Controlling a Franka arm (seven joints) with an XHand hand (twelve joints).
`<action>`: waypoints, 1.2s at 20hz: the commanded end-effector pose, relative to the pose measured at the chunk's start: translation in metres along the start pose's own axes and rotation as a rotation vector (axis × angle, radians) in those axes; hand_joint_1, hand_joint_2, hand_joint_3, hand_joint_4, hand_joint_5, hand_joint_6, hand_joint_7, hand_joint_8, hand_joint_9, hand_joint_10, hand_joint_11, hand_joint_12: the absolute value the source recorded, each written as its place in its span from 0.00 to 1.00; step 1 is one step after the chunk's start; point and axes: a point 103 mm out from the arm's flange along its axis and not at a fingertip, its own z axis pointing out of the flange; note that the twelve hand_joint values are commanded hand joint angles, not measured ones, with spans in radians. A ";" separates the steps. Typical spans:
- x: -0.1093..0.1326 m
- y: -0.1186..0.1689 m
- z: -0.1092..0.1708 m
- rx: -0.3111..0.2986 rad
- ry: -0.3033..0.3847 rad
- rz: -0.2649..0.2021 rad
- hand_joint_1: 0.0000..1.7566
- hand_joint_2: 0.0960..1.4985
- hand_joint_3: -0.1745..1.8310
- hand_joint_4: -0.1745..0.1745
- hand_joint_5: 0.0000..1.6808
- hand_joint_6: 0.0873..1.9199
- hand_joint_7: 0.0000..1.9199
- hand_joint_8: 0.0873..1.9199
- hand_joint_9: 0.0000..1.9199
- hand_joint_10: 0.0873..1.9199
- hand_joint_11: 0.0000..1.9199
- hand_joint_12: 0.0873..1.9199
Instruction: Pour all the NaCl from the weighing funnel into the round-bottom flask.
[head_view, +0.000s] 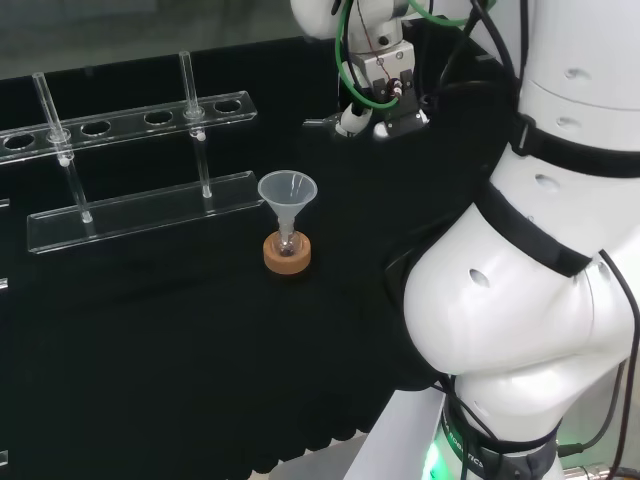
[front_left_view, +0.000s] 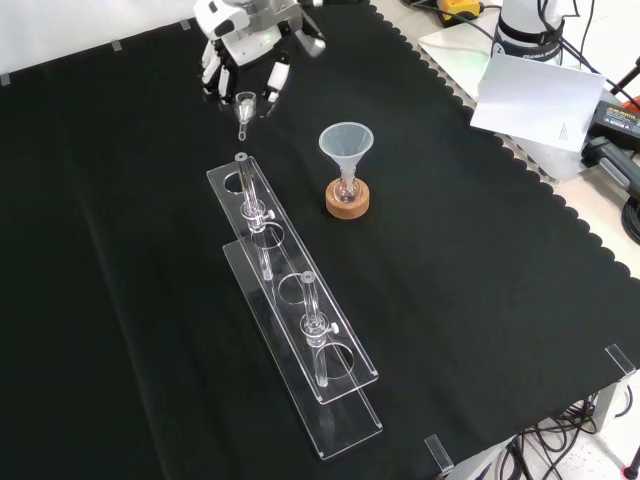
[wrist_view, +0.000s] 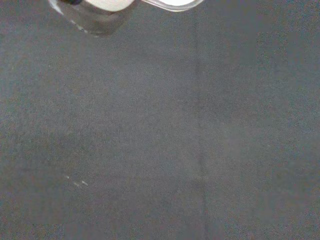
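Upper left of front view: black and white hand (front_left_view: 245, 62) pinches small clear weighing funnel (front_left_view: 244, 106), spout sideways, away from the cork-ringed flask's (front_left_view: 347, 190) clear funnel (front_left_view: 346, 143), not yet pouring.

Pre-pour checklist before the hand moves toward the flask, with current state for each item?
1. Weighing funnel in the hand: ok, front view shows fingers curled around its cup, stem pointing sideways.
2. Powder in the weighing funnel: cannot tell.
3. Large funnel seated in the round-bottom flask: ok, upright in both head and front views.
4. Flask on its cork ring: ok, upright.
5. Path from hand to large funnel: ok, bare cloth between them; the test tube rack lies to the side.
6. Weighing funnel over the large funnel's mouth: not ok, hand is off to one side.
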 end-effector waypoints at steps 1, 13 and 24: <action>0.006 -0.033 -0.012 0.017 -0.051 0.004 0.65 0.66 0.00 1.00 0.87 0.04 0.31 0.31 0.50 0.14 0.41 0.51; 0.020 -0.094 -0.054 0.007 -0.070 0.017 0.65 0.66 0.00 1.00 0.87 0.04 0.31 0.31 0.50 0.13 0.41 0.51; 0.044 -0.142 -0.057 0.042 -0.083 0.020 0.65 0.66 0.00 1.00 0.87 0.04 0.31 0.31 0.50 0.13 0.41 0.51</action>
